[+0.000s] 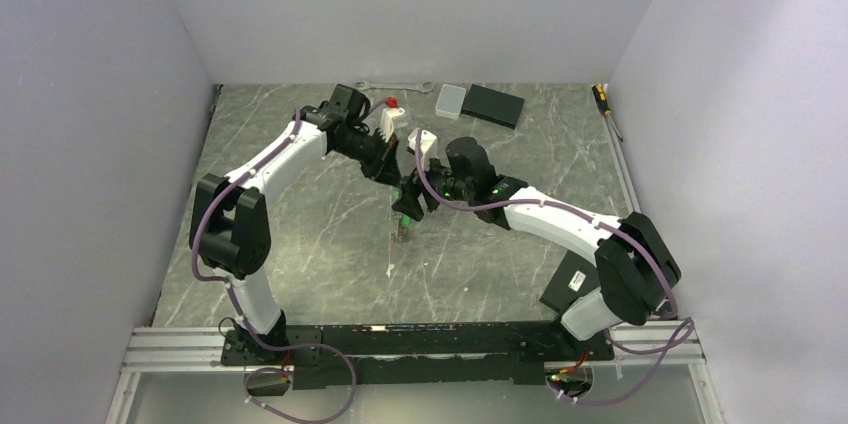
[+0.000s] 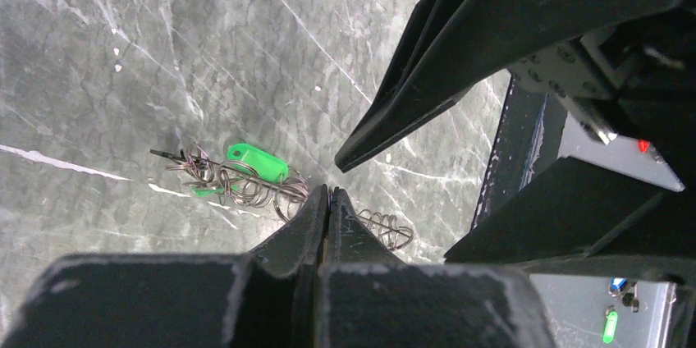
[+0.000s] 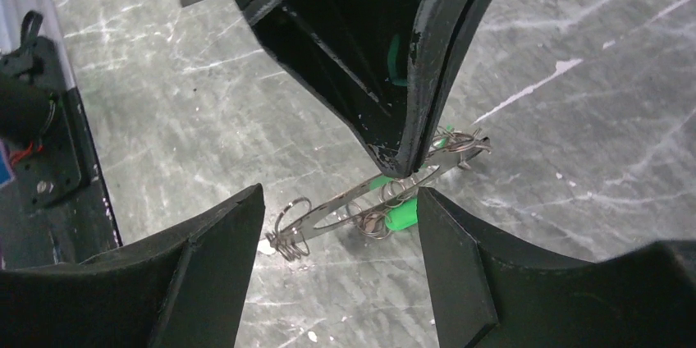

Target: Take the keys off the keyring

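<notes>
Top external view gives us the grey marbled table (image 1: pixel 300 244) with both arms leaning in over its middle. The left arm (image 1: pixel 285 149) comes from the near left and the right arm (image 1: pixel 560 219) from the near right. Their tips meet at one spot, which suits a job where one side holds and the other pulls. From the right wrist we see the left gripper (image 3: pixel 401 169) clenched, its tips pinching the keyring (image 3: pixel 353 204). We judge it is there to steady the ring and draw it out into a long thin loop. The right gripper (image 3: pixel 338 196) is released, its fingers spread wide on either side of that loop and touching nothing, placed, as we read it, to close on a key. The keys (image 2: pixel 256 161) sit bunched on the wire: one green head shows plainly from the left wrist, and a second green key (image 3: pixel 402 217) is half hidden behind coils. We cannot say which dark sliver is the third key, nor whether the loop is clear of the table. From above, the bundle is only a smudge below the fingers.
</notes>
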You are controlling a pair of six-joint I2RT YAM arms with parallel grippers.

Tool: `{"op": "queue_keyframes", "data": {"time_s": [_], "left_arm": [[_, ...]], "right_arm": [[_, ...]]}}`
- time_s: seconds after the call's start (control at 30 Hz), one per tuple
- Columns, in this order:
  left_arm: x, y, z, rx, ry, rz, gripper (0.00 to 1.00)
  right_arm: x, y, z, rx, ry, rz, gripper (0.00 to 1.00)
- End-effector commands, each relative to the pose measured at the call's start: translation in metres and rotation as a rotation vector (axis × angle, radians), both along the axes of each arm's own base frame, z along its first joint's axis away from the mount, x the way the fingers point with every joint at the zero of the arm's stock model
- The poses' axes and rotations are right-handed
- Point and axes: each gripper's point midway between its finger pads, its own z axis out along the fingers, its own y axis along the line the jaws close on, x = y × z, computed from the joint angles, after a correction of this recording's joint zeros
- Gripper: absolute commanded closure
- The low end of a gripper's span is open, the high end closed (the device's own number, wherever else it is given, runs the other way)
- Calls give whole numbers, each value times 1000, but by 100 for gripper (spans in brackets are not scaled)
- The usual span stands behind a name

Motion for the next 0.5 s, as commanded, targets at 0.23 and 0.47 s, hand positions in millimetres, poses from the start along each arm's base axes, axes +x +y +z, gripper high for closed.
{"op": "queue_keyframes", "data": {"time_s": [0.23,0.47], "left_arm": [[7,-13,17,-39,-27,24,100],[7,-13,19,-43,-25,22,100]], "right_arm": [[34,3,-7,-17,51,-310,44],[34,-5,-18,-52,42,-333,65]]}}
